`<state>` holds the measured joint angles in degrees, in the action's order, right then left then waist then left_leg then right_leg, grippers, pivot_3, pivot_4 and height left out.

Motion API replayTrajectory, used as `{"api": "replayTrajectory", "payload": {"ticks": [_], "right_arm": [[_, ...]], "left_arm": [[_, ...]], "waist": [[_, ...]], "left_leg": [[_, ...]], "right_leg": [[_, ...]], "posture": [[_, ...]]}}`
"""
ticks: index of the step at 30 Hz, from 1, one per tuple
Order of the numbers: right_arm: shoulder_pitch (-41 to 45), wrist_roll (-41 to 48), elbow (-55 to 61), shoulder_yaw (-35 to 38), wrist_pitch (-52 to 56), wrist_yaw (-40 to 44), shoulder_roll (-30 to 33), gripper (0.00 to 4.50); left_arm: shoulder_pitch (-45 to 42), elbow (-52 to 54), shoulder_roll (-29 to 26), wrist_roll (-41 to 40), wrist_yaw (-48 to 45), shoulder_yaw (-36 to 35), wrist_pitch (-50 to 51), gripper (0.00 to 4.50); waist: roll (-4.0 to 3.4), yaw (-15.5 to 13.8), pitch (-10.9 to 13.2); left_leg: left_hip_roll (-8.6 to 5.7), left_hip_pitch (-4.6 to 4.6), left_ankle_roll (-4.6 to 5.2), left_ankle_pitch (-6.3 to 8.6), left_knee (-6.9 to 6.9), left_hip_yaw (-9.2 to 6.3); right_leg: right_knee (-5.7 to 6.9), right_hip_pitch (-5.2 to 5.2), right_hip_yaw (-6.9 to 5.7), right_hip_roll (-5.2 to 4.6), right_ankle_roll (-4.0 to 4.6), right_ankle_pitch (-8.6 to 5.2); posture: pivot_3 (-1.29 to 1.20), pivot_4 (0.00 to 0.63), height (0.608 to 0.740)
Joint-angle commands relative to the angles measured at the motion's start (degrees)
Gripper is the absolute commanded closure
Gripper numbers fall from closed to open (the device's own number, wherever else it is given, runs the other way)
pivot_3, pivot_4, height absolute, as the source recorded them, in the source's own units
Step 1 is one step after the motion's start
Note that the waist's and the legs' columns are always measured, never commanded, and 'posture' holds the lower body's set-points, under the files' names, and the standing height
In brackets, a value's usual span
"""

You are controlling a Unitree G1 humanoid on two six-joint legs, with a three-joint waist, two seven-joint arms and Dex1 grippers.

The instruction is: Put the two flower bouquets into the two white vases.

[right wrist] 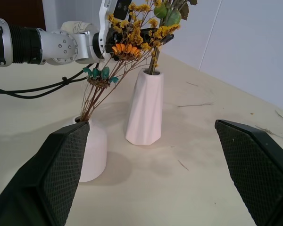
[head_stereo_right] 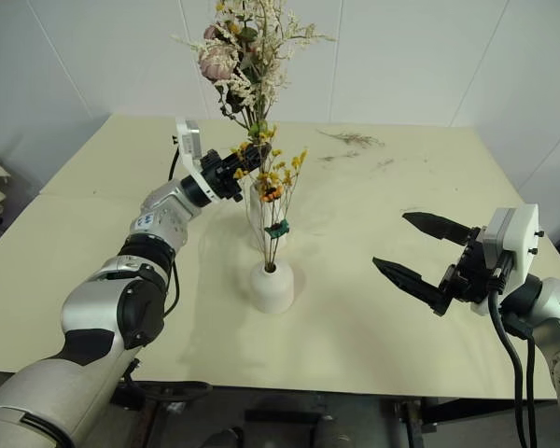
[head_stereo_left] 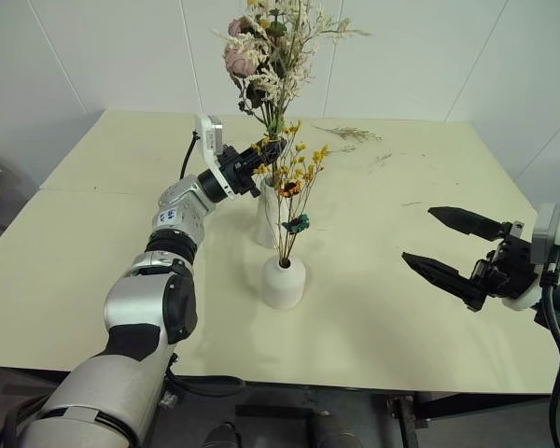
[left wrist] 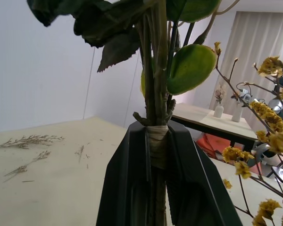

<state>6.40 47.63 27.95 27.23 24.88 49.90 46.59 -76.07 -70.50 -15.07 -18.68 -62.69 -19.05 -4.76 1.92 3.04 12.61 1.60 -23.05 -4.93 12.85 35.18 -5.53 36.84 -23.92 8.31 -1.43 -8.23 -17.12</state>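
The yellow-orange bouquet (head_stereo_left: pixel 294 191) is already seated in the short round vase (head_stereo_left: pixel 284 281), near the table's (head_stereo_left: pixel 93 243) front-centre. The rose bouquet (head_stereo_left: pixel 261 56) is clamped at its bound stem by the left gripper (left wrist: pixel 155 155), jaws closed tight on the wrapping, w/ the stem's lower end seen entering the mouth of the tall faceted vase (right wrist: pixel 145 108) just behind the short one. So the step in hand is judged to be the 2nd insertion, nearly done. Next: the stem is to be lowered fully, then released w/o tipping the vase or snagging the yellow blossoms beside it. The right gripper (head_stereo_left: pixel 453 250) is held wide open, nothing in it, well apart to the right.
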Motion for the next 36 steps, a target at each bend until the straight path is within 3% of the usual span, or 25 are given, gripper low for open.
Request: {"api": "replayTrajectory", "payload": {"ticks": [1, 33, 36], "right_arm": [[0.6, 0.1, 1.4, 0.5, -1.2, -0.4, -0.2, 0.00], [0.4, -1.3, 1.6, -0.5, -1.1, -1.3, -1.1, 0.00], [0.7, -1.5, 1.3, -0.9, -1.1, -1.2, -1.2, 0.00]], "left_arm": [[-1.5, 0.5, -1.6, 0.8, 0.6, 0.3, -1.3, 4.37], [0.7, 0.5, -0.9, 1.8, 1.5, 1.5, -0.3, 4.37], [0.8, 0.6, -1.4, 2.1, 1.3, 1.7, 0.2, 3.45]], "waist": [[0.00, 0.0, 0.0], [0.00, 0.0, 0.0], [0.00, 0.1, 0.0]], "left_leg": [[0.00, 0.00, 0.00, 0.00, 0.00, 0.00], [-0.01, -0.01, 0.00, 0.00, 0.00, -0.03], [-0.01, -0.01, 0.00, 0.00, 0.00, -0.03]], "right_leg": [[0.00, 0.00, 0.00, 0.00, 0.00, 0.00], [-0.01, 0.00, 0.00, 0.00, -0.01, 0.01], [-0.01, 0.00, 0.00, 0.00, -0.01, 0.01]], "posture": [[0.00, 0.150, 0.740], [0.00, 0.150, 0.740], [0.00, 0.150, 0.740]]}}
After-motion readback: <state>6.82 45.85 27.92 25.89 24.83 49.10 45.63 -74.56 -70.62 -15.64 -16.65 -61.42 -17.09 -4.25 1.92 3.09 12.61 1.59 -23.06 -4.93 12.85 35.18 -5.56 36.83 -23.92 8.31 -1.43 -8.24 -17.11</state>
